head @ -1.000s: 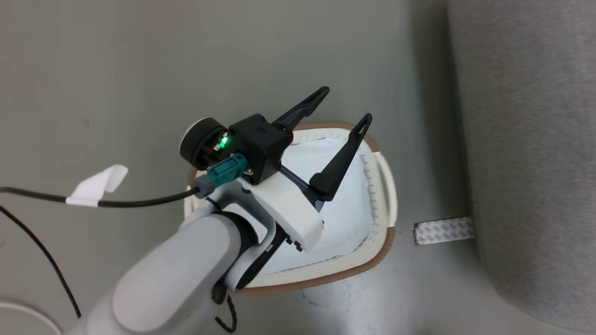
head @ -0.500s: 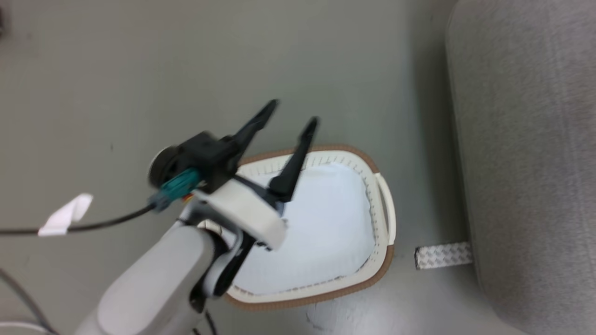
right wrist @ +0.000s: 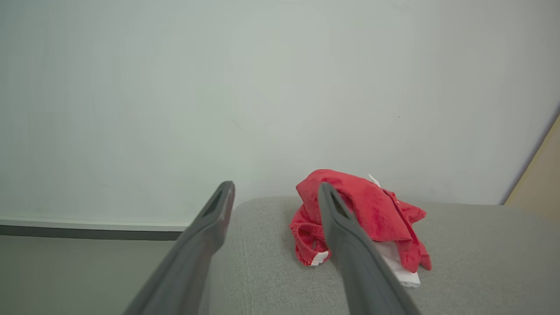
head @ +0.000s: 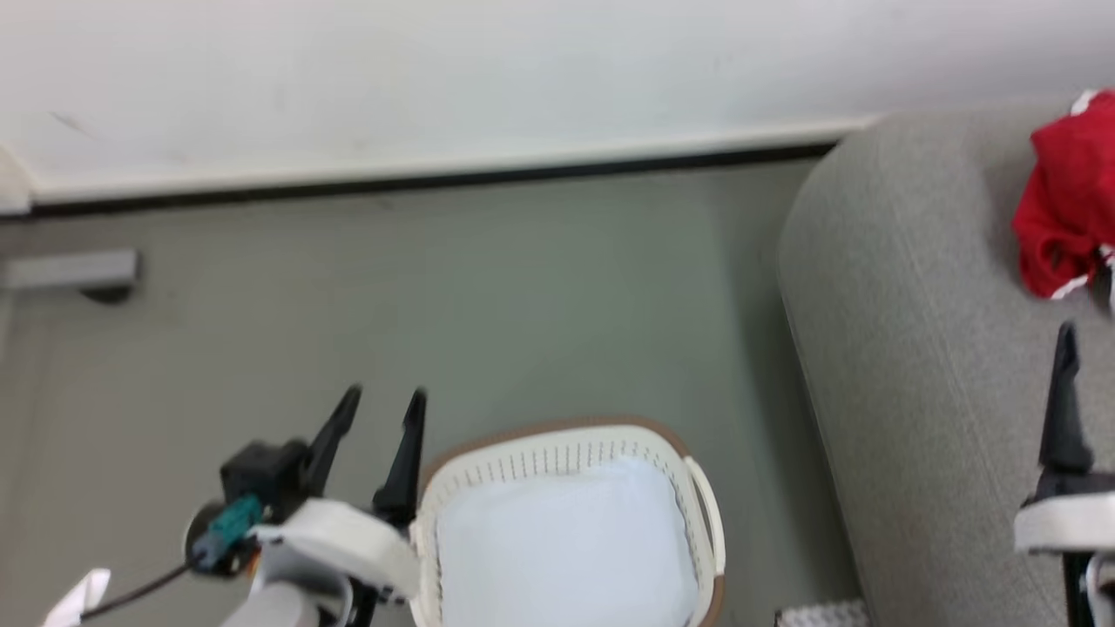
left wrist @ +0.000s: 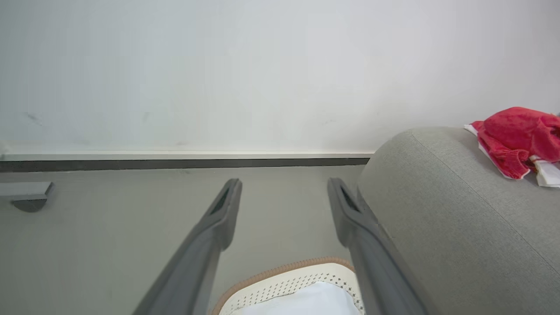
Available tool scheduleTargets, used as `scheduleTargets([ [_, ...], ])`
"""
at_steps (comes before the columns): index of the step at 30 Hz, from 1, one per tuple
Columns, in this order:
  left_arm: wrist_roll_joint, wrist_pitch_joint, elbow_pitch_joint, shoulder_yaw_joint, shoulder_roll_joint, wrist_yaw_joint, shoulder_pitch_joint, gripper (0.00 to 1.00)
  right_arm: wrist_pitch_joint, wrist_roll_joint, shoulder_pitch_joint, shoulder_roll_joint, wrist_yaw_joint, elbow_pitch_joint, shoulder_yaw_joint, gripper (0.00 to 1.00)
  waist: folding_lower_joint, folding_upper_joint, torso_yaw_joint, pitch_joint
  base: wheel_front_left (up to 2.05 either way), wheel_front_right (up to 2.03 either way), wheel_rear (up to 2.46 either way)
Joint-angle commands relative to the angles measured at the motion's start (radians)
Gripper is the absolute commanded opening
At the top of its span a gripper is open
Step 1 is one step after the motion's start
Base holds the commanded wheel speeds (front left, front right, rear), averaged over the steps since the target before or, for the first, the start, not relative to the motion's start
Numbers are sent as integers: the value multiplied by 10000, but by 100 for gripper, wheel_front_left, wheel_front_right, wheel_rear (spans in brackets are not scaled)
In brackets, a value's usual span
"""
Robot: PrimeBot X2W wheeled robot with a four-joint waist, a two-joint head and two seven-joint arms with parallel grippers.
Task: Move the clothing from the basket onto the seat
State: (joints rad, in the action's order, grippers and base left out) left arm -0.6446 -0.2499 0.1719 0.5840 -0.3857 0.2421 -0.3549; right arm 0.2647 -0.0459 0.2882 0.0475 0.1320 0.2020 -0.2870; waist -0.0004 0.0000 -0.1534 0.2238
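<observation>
While the clothing (right wrist: 363, 210) lies in a crumpled red heap on top of the seat (right wrist: 472, 262), both grippers stand released. The right gripper (right wrist: 274, 187) has its 2 dark fingers spread wide above the seat's grey upholstery, with nothing between them. In the right wrist view 1 finger crosses in front of the heap, and whether it touches the fabric cannot be told. A white cloth piece (right wrist: 400, 267) shows under the red fabric on its near side, and white trim edges the red.

The left gripper (head: 385, 396) hangs over the grey floor (head: 488, 287) just beside the basket (head: 557, 433), its 2 fingers likewise parted and empty. The basket stands on the floor near the seat's rounded end, apart from it, and a pale blue-white cloth lining lies inside it. A dark cable (head: 139, 590) with a white tag trails from the left wrist. Behind everything runs a white wall (head: 523, 70) with a dark strip along its foot.
</observation>
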Motion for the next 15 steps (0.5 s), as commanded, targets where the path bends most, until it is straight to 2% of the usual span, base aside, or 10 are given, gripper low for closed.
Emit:
scheduleTargets([
  [1, -107, -93, 220, -173, 67, -50, 518, 100, -11, 220, -615, 43, -26, -199, 273, 100, 4, 0, 389, -1133, 0, 0, 0],
  [4, -151, -145, 580, -534, 181, -195, 1251, 100, -9, 657, -1414, 63, -26, -434, 477, 100, 4, 0, 488, -1680, 0, 0, 0],
  [12, 990, -143, 738, -2161, 778, -406, 2741, 100, -8, 1055, -2972, 49, -26, -449, 1418, 100, 4, 0, 666, -2401, 0, 0, 0],
  [15, 1347, -143, 888, -2586, 1052, -700, 3100, 100, -8, 1185, -3238, 52, -26, -377, 1605, 100, 4, 0, 719, -2536, 0, 0, 0],
])
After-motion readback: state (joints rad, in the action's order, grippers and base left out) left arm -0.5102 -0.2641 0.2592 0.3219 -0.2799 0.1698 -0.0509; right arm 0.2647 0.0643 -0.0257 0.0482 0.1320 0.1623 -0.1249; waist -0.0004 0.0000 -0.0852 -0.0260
